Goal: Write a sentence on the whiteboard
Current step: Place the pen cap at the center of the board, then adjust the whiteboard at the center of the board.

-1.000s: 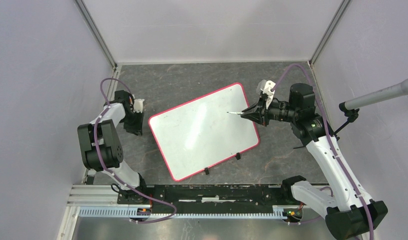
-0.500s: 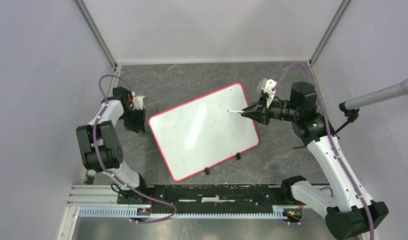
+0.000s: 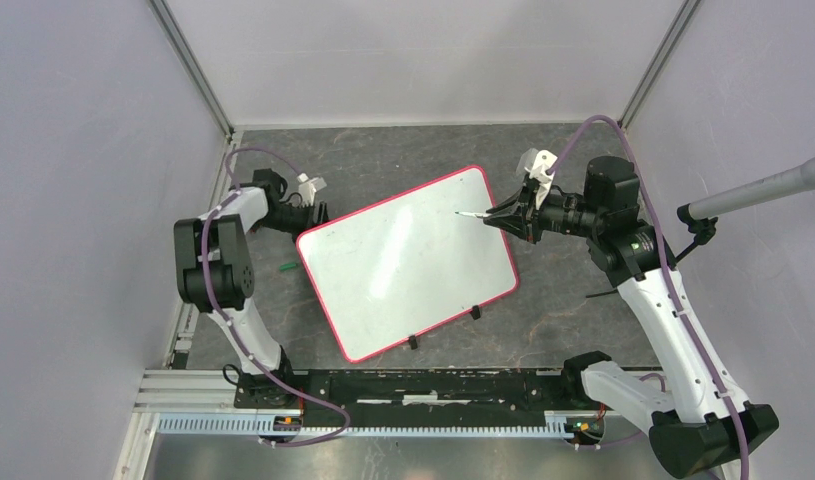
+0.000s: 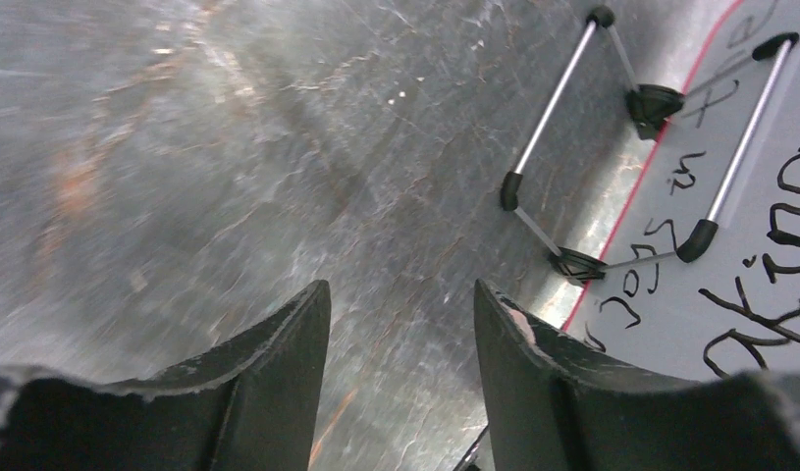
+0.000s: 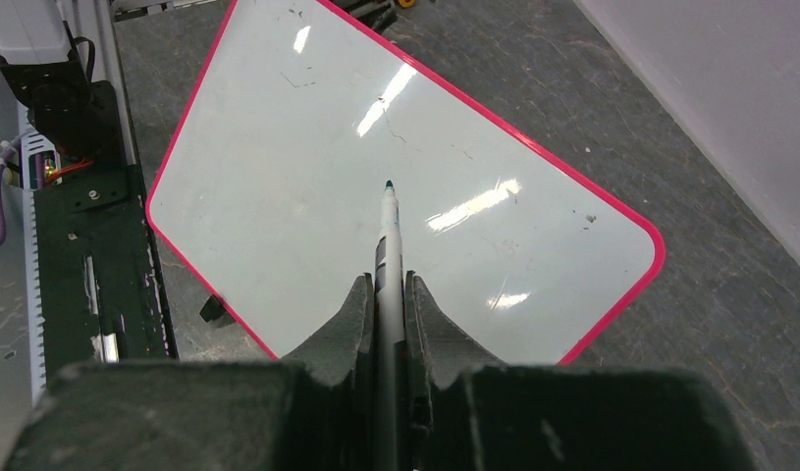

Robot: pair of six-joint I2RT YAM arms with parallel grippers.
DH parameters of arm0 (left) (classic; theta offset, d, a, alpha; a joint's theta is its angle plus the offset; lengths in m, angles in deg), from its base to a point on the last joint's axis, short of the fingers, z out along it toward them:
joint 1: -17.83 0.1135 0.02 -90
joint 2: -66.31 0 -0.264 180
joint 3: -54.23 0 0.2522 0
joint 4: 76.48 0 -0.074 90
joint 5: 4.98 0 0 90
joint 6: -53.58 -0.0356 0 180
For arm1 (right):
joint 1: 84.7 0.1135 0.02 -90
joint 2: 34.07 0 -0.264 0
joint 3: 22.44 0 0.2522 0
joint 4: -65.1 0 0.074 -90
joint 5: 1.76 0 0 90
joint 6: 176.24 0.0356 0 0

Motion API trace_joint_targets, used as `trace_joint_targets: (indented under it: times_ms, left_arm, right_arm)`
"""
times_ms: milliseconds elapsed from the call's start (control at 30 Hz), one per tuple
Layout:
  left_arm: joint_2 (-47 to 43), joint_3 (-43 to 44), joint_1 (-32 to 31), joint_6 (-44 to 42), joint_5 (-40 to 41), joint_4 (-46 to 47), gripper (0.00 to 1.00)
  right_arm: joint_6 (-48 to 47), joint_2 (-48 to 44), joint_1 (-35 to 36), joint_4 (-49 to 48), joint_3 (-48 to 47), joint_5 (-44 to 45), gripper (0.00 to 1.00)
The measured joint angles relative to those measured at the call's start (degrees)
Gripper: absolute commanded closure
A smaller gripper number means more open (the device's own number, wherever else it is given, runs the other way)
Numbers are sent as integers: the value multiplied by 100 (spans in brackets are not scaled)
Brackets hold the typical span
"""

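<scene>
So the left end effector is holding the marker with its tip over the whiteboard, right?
Not quite. The right end effector is the one shut on the marker, with the tip over the whiteboard; the right wrist view shows it. The left end effector is open and empty in the left wrist view.

White-and-black arms (image 3: pixel 673 320), purple cables (image 3: pixel 586 128)
</scene>
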Motion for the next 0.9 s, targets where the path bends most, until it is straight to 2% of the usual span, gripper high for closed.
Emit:
trace_joint_targets:
  times_ms: [200, 533, 900]
  left_arm:
    - [597, -304, -382, 72, -496, 396, 35]
    - [634, -671, -1270, 533, -695, 881, 38]
    - [645, -619, -1709, 518, -411, 352, 40]
  right_arm:
    - [-70, 2, -22, 101, -20, 46, 100]
    - [-92, 39, -42, 131, -20, 46, 100]
    - [-111, 61, -74, 138, -20, 107, 100]
